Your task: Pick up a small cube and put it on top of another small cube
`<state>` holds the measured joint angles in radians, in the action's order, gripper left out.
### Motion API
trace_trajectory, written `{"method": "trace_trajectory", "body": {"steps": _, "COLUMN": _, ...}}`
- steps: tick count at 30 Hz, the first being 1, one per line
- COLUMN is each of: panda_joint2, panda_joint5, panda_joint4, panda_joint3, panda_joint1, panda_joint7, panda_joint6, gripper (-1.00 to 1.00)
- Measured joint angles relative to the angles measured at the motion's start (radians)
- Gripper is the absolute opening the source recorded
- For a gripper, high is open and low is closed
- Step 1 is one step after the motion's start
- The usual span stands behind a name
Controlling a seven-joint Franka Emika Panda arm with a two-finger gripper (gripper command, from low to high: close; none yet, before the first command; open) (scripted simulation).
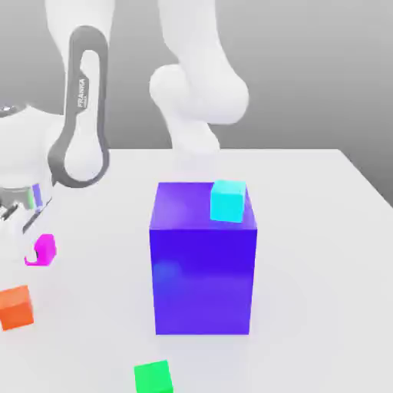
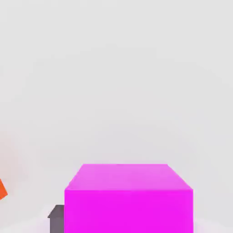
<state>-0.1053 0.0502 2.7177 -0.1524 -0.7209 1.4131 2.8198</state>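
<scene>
Brand text: "FRANKA", all caps, light letters on dark.
Stands on: dark grey trim [image 1: 74,115] of the white arm link [image 1: 86,138], exterior view's left.
Text direction: turned sideways, running along the trim.
Small print: finer marks right beside the brand name, too small to read.

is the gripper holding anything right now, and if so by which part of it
No, nothing: the gripper is at the magenta cube, but the cube still sits on the table, not grasped.
</scene>
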Motion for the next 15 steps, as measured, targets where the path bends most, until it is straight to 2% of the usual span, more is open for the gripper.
{"method": "trace_trajectory", "body": {"steps": 10, "panda_joint2": -0.07, "panda_joint5": -0.097, "panda_joint4": -0.284, "panda_joint3": 0.29, "panda_joint1": 0.338, "panda_joint7": 0.181, "panda_joint6": -0.216, "gripper": -1.0}}
{"method": "trace_trajectory", "body": {"steps": 14, "panda_joint2": -0.191, "panda_joint5": -0.153, "panda_joint4": -0.347, "panda_joint3": 0.316, "panda_joint1": 0.415, "panda_joint7": 0.24, "panda_joint6": -0.156, "gripper": -1.0}}
{"method": "trace_trajectory", "body": {"steps": 15, "panda_joint2": -0.226, "panda_joint5": -0.167, "panda_joint4": -0.351, "panda_joint3": 0.308, "panda_joint1": 0.424, "panda_joint7": 0.25, "panda_joint6": -0.126, "gripper": 1.0}}
